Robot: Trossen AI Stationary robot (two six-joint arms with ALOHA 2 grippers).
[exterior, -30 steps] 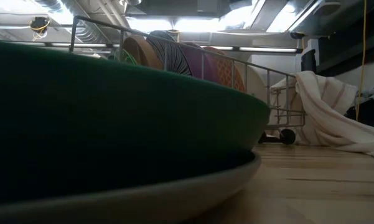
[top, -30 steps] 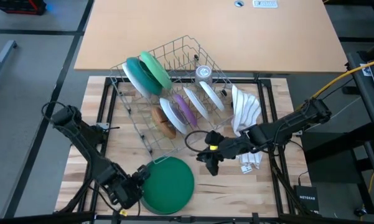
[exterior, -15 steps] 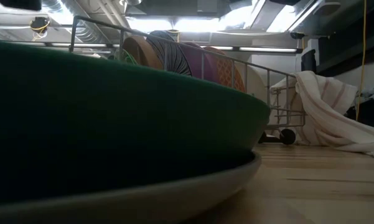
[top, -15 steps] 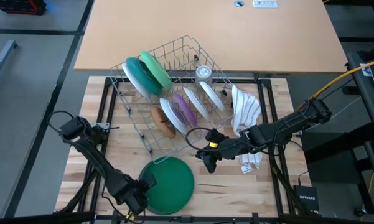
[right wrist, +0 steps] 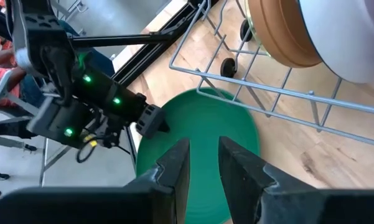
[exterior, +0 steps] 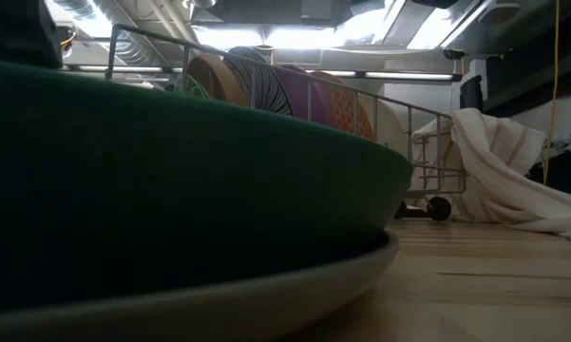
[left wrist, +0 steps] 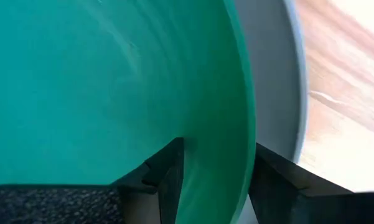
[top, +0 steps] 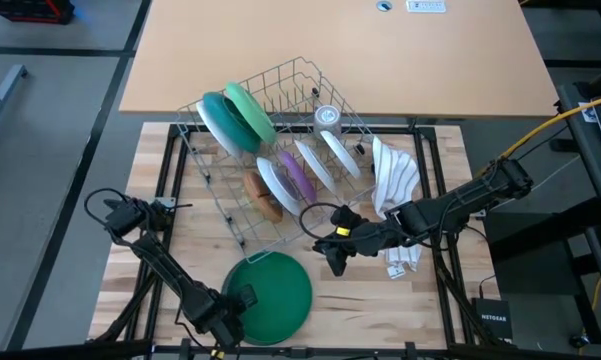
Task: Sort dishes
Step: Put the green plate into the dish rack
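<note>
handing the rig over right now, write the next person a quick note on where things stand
Left gripper: at the rim of the green plate, one finger inside the rim and one outside, apart, near the table's front edge. The left wrist view shows a grey plate under the green one.
Right gripper: in front of the wire rack, a narrow gap between its fingers, holding nothing.
Plates: green on grey stacked on the table.
Left: the rack holds a white, a teal and a green large plate at the back, and smaller dishes in front, among them a white one and a purple one. The striped cloth lies beside the rack.
</note>
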